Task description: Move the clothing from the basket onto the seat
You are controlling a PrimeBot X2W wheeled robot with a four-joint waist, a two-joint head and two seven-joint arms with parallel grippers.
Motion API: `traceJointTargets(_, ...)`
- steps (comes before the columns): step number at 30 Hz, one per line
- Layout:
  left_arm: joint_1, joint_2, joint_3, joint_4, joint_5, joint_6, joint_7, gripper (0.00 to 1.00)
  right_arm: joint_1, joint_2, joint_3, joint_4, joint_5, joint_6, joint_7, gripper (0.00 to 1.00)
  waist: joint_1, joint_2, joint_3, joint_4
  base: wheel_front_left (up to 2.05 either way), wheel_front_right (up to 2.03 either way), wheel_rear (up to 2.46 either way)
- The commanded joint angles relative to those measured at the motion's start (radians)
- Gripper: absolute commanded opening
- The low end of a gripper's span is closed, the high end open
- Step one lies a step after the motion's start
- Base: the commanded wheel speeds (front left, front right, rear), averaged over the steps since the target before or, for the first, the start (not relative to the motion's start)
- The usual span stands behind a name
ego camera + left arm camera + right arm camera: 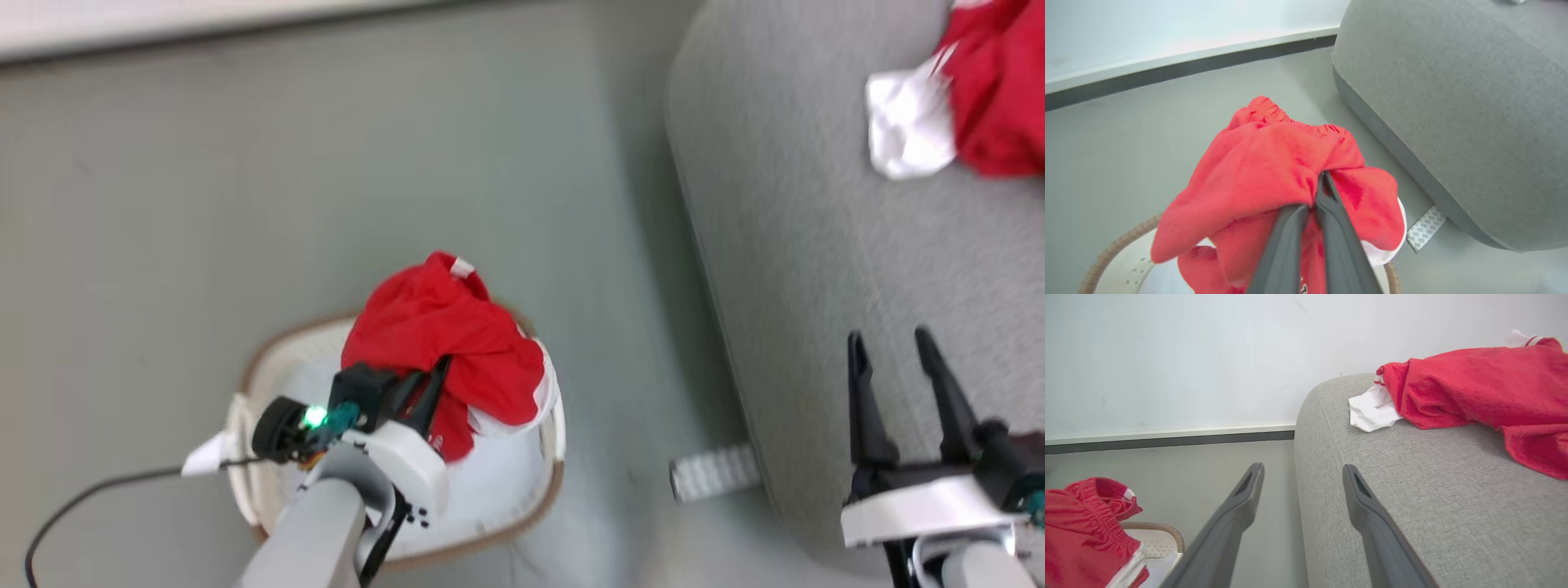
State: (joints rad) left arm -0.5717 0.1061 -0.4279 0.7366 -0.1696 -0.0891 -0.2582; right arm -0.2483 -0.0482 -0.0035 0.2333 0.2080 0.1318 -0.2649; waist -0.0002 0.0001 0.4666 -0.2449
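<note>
**Inspector:** Left claw (pixel 1314 192): fingers drawn almost together, pinching a fold of the red garment (pixel 1274 163). The cloth bunches around and beyond the tips and droops beneath them over the basket (pixel 522 523). I cannot tell whether its lower edge has cleared the liner.

**Assistant:** And the right claw (pixel 888 343)?

**Inspector:** Spread wide and holding nothing, over the near edge of the seat (pixel 816 245). A second red garment (pixel 1474 384) lies on the cushion well beyond its tips.

**Assistant:** Handling?

**Inspector:** Judged light, limp and unbreakable. It will likely sag and swing from a single pinch. The present hold is on a mid-body fold and looks adequate. If a regrip is needed, the gathered elastic waistband beyond the left tips should give a thicker, less slippery purchase.

**Assistant:** Destination?

**Inspector:** The seat lies near, to the right of the left claw.
</note>
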Motion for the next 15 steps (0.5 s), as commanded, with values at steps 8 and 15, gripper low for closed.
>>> traceJointTargets(8, 0.141, 0.031, 0.032, -0.218, -0.055, 0.041, 0.03, 0.0, 0.15, -0.004, -0.003, 0.04, -0.045, -0.002, 0.001, 1.0, 0.0002, -0.0001, -0.372, 0.101, 0.0, 0.0, 0.0)
traceJointTargets(15, 0.237, 0.08, 0.059, -0.414, -0.081, 0.077, 0.114, 0.0, 0.225, -0.003, 0.016, 0.043, -0.075, -0.002, 0.001, 1.0, 0.0002, -0.0001, -0.483, 0.13, 0.0, 0.0, 0.0)
